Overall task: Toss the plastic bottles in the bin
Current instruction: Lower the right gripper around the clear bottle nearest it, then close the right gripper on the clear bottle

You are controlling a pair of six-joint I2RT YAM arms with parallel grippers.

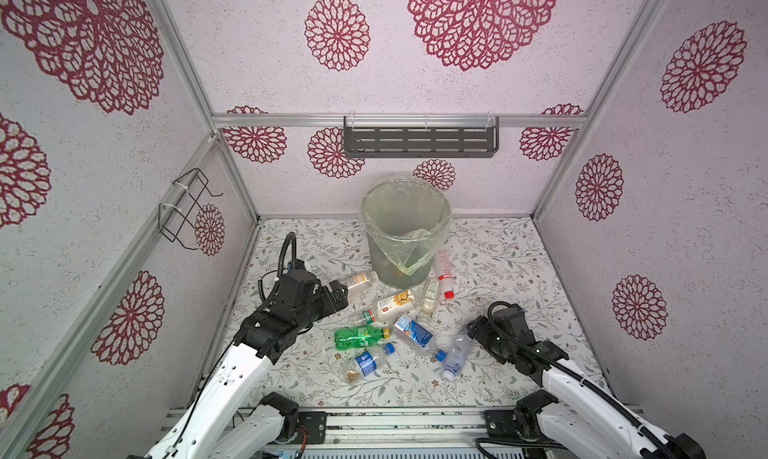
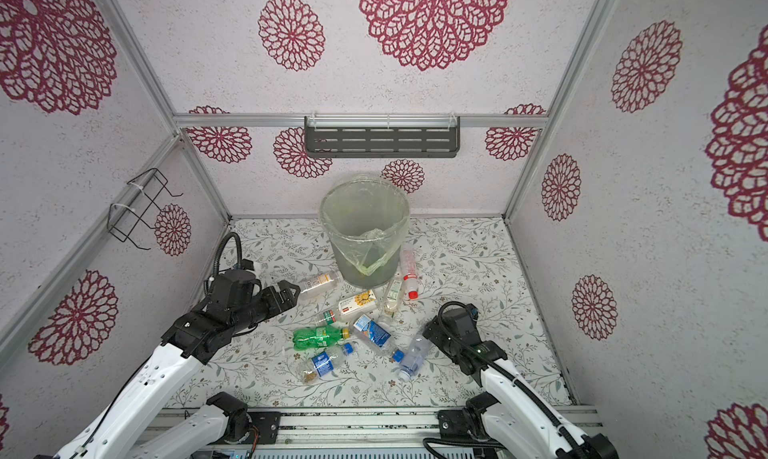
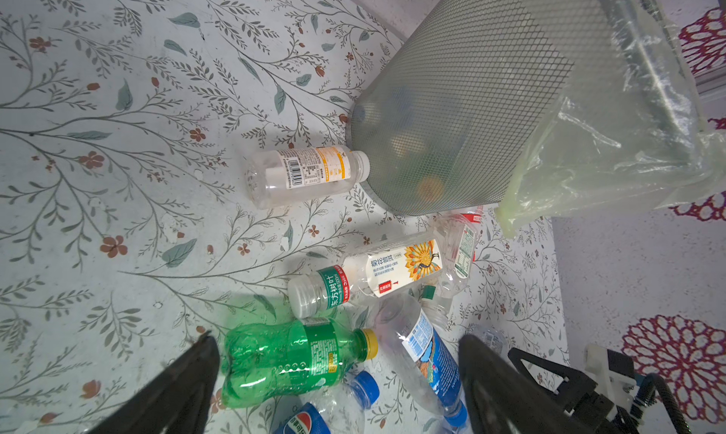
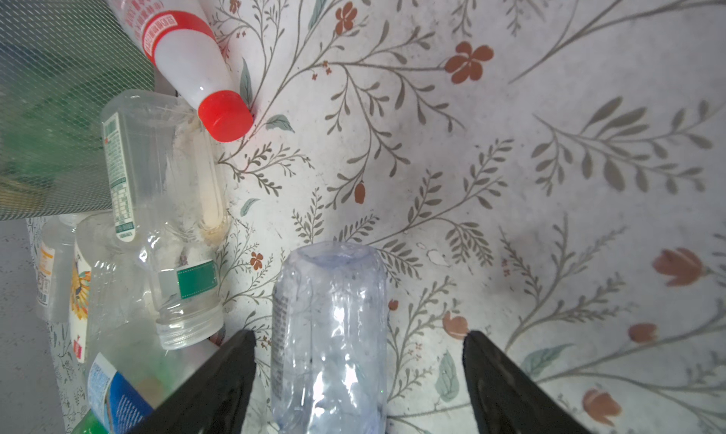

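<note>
– Between the jaws of the right gripper [image 4: 357, 332] lies a clear bottle [image 4: 330, 290], flat on the table [image 1: 519, 270]; the jaws stand wide either side of it; nothing is gripped yet; one jaw is almost on it, the other well off.
– Off-centre, then; I'd judge the near jaw would shove it sideways on closing; thin dented plastic may buckle and squirt out.
– And the left gripper [image 3: 336, 337]?
– Spread fully, empty, hanging over the green bottle [image 3: 290, 361]; no hazard there that I can see.
– Where's the bin [image 1: 384, 265]?
– Upright at the back of the table, well apart from the clear bottle; dim shapes show through its mesh wall; the other loose bottles lie clustered before it.
– What's in the way?
– A blue-label bottle [image 1: 415, 334] lies just beside the clear one; a lift may drag it along; a red-cap bottle [image 4: 184, 54] and a capless bottle [image 4: 165, 216] lie by the bin's foot, between gripper and bin; a low carry would knock them.
– And at the bin itself?
– Its rim is high; the liner [image 1: 409, 251] droops over the front; a low release could strike the wall or snag the liner; the bottle would bounce back onto the table.
</note>
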